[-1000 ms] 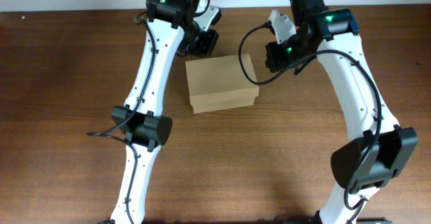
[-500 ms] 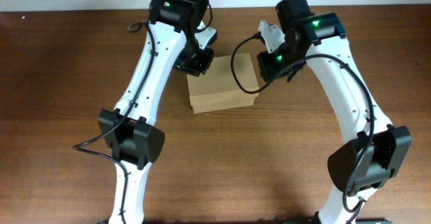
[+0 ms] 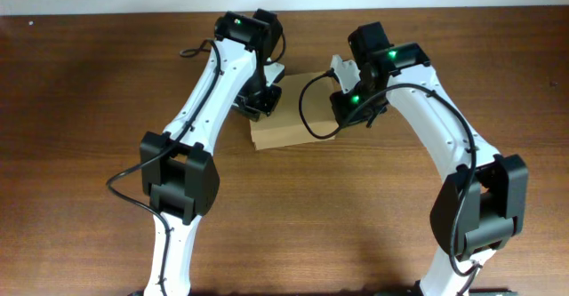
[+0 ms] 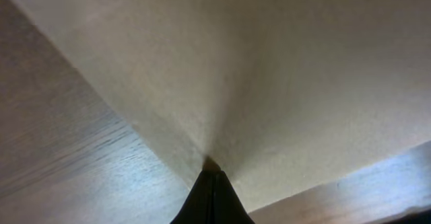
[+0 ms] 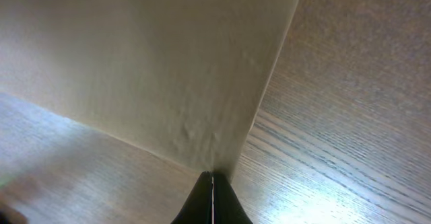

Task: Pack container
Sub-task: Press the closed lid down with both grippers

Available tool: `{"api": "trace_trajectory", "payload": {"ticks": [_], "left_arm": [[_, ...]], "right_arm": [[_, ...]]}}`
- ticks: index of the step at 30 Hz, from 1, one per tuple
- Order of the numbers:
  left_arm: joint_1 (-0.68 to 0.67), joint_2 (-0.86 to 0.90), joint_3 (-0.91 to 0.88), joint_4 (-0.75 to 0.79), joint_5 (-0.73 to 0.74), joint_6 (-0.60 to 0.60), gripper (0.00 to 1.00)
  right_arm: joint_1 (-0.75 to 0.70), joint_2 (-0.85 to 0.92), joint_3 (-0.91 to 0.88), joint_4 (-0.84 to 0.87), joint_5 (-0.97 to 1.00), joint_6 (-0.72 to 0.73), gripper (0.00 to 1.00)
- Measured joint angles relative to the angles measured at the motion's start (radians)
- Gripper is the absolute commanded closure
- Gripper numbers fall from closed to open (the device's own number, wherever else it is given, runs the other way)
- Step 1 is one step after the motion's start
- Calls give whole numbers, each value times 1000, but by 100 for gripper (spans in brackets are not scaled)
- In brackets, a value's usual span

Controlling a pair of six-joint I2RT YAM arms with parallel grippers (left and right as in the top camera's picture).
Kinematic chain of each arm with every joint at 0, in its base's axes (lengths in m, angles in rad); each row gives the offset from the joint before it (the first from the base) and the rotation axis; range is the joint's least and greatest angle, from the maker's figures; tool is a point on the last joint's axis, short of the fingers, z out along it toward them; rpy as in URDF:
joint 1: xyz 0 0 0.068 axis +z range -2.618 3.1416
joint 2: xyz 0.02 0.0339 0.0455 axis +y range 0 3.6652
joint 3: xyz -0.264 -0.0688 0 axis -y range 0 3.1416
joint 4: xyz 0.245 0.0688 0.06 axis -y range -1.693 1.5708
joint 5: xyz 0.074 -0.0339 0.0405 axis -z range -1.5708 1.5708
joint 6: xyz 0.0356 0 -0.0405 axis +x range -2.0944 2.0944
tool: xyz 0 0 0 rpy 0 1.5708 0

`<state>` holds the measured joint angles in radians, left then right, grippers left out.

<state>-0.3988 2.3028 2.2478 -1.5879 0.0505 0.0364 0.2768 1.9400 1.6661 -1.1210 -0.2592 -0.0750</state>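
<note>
Reading the overhead view from the left, the left gripper [image 3: 260, 100] stands at the near-left corner of the box [image 3: 289, 129], which sits at mid-table [image 3: 89, 109] toward the far edge, and the right gripper [image 3: 348, 109] stands at the box's right edge. The lid appears to lie down flat over the box, and no loose items show on the wood around it. On that evidence the packing is judged to be near its end, with what is left being to seat or press the flap. Whether anything is inside cannot be told, since the closed top hides it. The overhead view gives the layout of both arms and the whole box, but the wrist housings cover the fingertips there. The wrist views supply that detail. The left wrist view shows its fingers brought together into one dark wedge that meets a cardboard corner, with nothing seen between them. The right wrist view shows the same closed wedge at the box's lower corner, where card meets wood. Neither wrist view shows the lid seam, though both show a bit of the other arm.
</note>
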Motion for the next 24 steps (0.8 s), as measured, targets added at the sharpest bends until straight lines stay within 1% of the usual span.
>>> {"api": "trace_trajectory", "payload": {"ticks": [7,13,15,19,21,24], "left_arm": [[0,-26,-96,69,1,0,98],[0,-41,-114,84,0,0,98],[0,-44,-114,85,-2,0,98],[2,-51,-86,90,-53,-27,98],[8,-69,-51,100,-97,-47,94],[32,-116,11,129,-166,-74,88]], "right_arm": [[-1,-16,-86,76,-3,19,96],[-1,-19,-82,100,-2,18,96],[-6,-18,-53,89,6,18,96],[-35,-18,97,17,36,18,96],[-66,-18,197,-24,69,18,96],[-117,-20,298,-53,117,19,96]]}}
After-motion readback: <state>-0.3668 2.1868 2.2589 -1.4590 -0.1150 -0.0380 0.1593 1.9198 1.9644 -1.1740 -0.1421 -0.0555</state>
